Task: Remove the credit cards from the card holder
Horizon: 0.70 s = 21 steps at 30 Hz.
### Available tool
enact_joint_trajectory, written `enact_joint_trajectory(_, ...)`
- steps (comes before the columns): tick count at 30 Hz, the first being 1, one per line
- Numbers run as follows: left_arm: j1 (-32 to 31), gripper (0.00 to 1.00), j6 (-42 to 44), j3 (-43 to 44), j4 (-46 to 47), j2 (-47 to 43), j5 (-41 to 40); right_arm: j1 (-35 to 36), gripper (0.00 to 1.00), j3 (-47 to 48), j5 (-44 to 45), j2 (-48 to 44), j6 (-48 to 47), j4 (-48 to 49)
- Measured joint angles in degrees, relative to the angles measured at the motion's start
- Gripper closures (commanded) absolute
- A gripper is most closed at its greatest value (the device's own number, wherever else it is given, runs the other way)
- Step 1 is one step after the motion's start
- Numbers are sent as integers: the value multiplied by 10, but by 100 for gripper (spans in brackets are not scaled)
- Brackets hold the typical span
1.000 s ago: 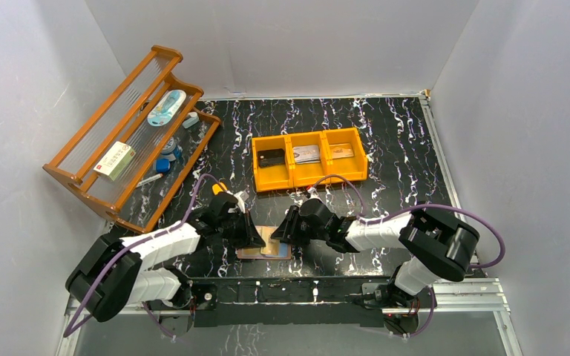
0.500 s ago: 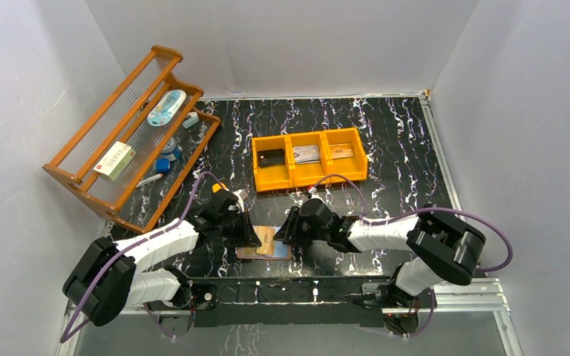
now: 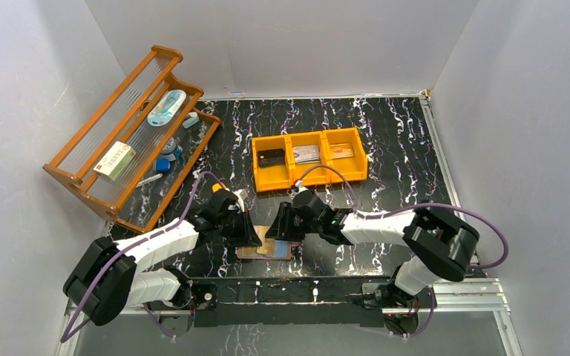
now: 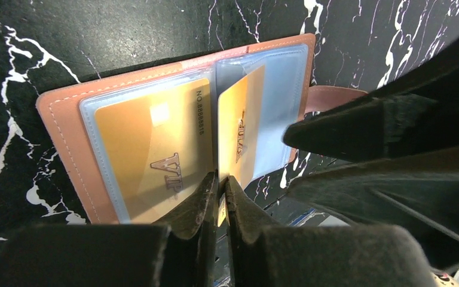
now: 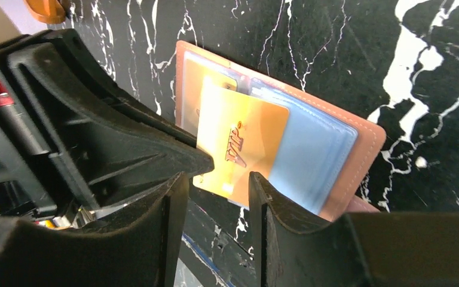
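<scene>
Step in hand: getting one gold card clear of the card holder [image 4: 63, 119]. The holder lies open and flat on the tabletop [image 4: 125, 30], at the near edge between the two arms.

The gold card [image 4: 242, 134] is part-way out of the right-hand blue sleeve [image 4: 281, 101] and tilted up off the lining. A second gold card [image 4: 149, 155] sits fully inside the left sleeve.

The left claw [image 4: 220, 179] is clenched. As far as its wrist view shows, it pinches the loose card's lower corner beside the spine. The right claw [image 5: 220, 179] is released, fingers apart, hovering just over the card's near edge and gripping nothing. The two claws are almost touching.

To do it well, probably:
- The right claw should clamp on bare card only, on the free edge away from the left claw's fingers, with no sleeve film caught in the grip.
- Confirm the right claw's hold before the left claw lets go, or the card drops back.
- Pull straight along the slot with no twist, since the film likely grabs a skewed card.
- The holder looks light and would drag along, so the freed left claw should press down on the pink leather.
- Back off slowly, because claw collision is the main risk here.

The likely drop spot is the orange tray [image 3: 308, 180], well apart at the back. The second card comes after.
</scene>
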Motion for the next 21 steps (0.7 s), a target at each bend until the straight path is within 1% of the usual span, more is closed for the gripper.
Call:
enact_joint_trajectory(5,0,88,0,0,5,3,4,0,53,-6,3,45,16,22)
enact_joint_trajectory(9,0,79,0,0,7,3,6,-5,53,-28,3,44,39,55)
enact_joint_trajectory(11,0,77,0,-1,11,3,10,-5,53,-31,2,45,43,62)
enact_joint_trajectory(18,0,75,0,-2,37,16,32,-9,53,-59,-9,53,73,127)
enact_joint_trajectory(21,0,75,-1,-3,46,23,37,-10,53,-64,-11,54,78,137)
